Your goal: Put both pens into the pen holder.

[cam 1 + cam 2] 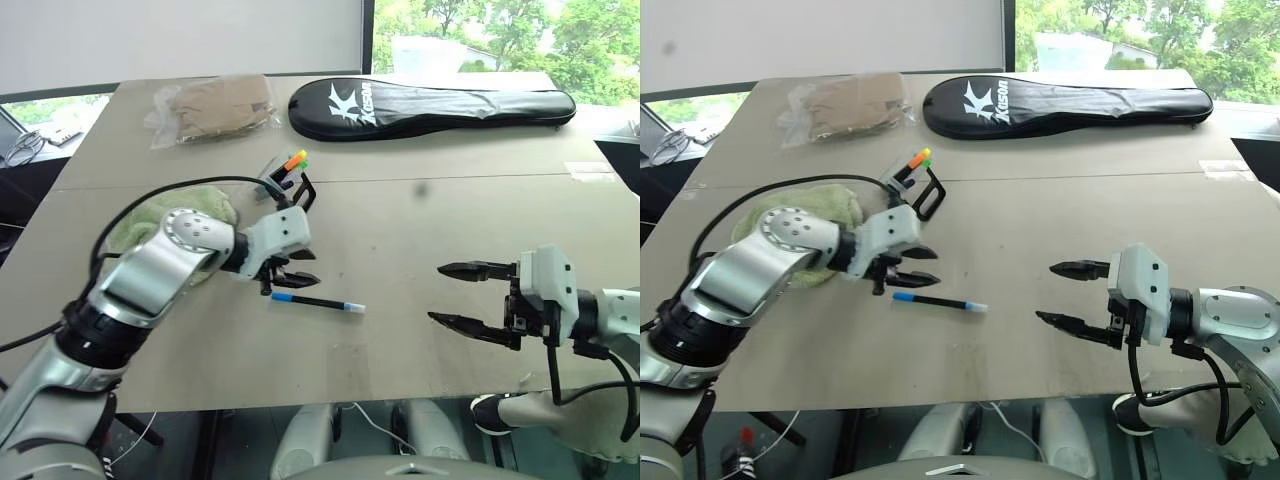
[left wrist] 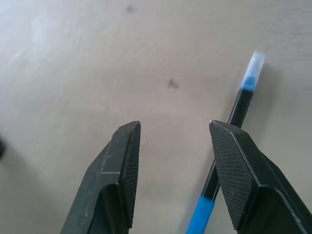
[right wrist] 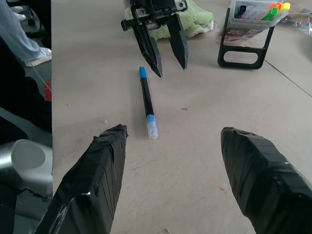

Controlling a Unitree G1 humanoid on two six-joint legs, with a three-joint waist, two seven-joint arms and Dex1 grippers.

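Observation:
A pen (image 1: 318,303) with a black barrel, blue ends and a pale cap lies flat on the tan table (image 1: 420,230). My left gripper (image 1: 300,270) hovers open just behind it, with nothing between its fingers. In the left wrist view the pen (image 2: 240,105) runs under the right-hand finger (image 2: 243,165), its blue end showing below the gap. The pen holder (image 1: 290,182), a small black frame with clear parts, stands behind the left gripper. An orange end and a green end stick out of its top. My right gripper (image 1: 437,292) is open and empty at the front right, pointing towards the pen (image 3: 146,100).
A green cloth (image 1: 170,225) lies under my left forearm. A long black racket bag (image 1: 430,105) and a clear plastic bag with something tan in it (image 1: 215,108) lie along the far side. The table's front edge runs just below both grippers.

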